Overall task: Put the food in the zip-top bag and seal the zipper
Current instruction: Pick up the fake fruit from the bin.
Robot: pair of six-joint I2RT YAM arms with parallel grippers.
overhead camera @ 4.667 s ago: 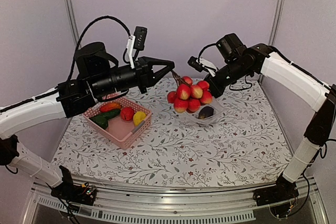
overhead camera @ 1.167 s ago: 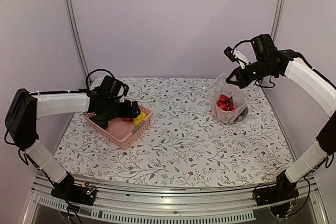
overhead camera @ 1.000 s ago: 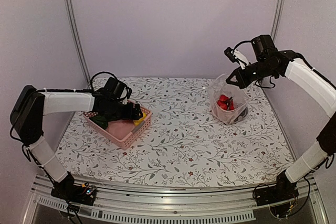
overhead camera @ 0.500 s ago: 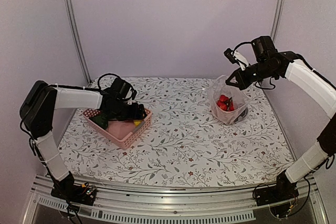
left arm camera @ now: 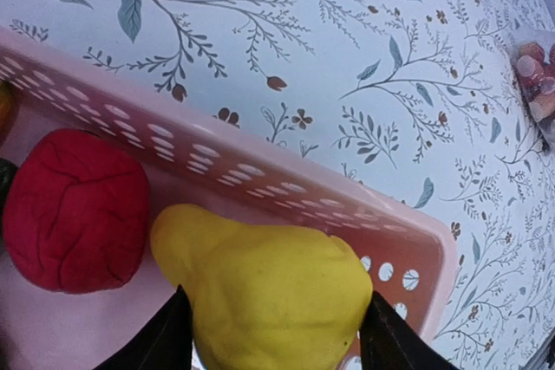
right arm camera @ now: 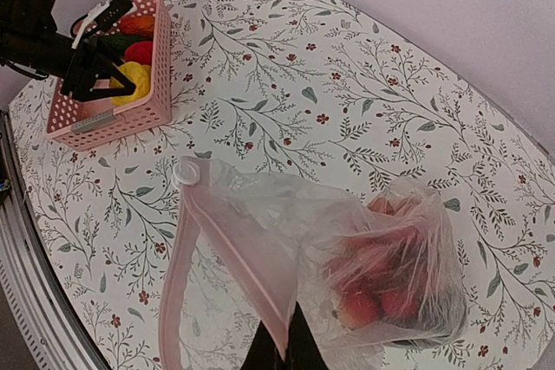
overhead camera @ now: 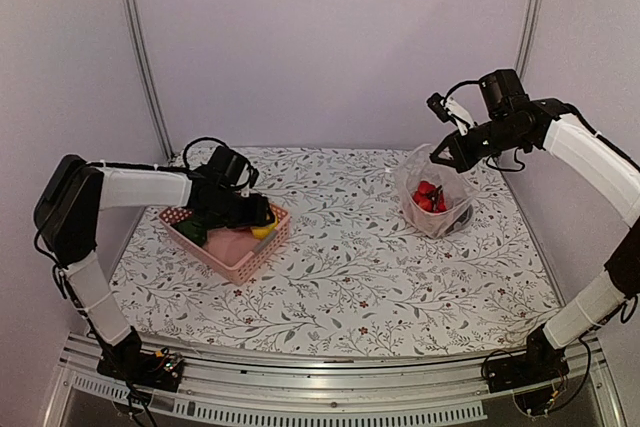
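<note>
My left gripper (overhead camera: 258,219) reaches into the pink basket (overhead camera: 235,265), its jaws closed against both sides of a yellow piece (left arm camera: 277,292) of the food. A red piece (left arm camera: 76,210) lies beside it, and a green piece (overhead camera: 192,232) lies farther left. My right gripper (overhead camera: 437,160) is shut on the mouth edge of the zip-top bag (right arm camera: 347,231) and holds it up at the far right. The bag hangs open with its pinkish zipper (right arm camera: 173,301) unsealed. Inside sit the red-yellow balls (right arm camera: 381,292) and something dark beneath them.
The flowered tablecloth (overhead camera: 350,267) covers the table between the basket and the bag. Metal frame posts (overhead camera: 140,47) rise at the back corners, with a plain wall behind them.
My left gripper's jaws have closed in onto the yellow piece inside the basket, and the arm moved far down and to the left. The right arm and the bag have moved to the right.
</note>
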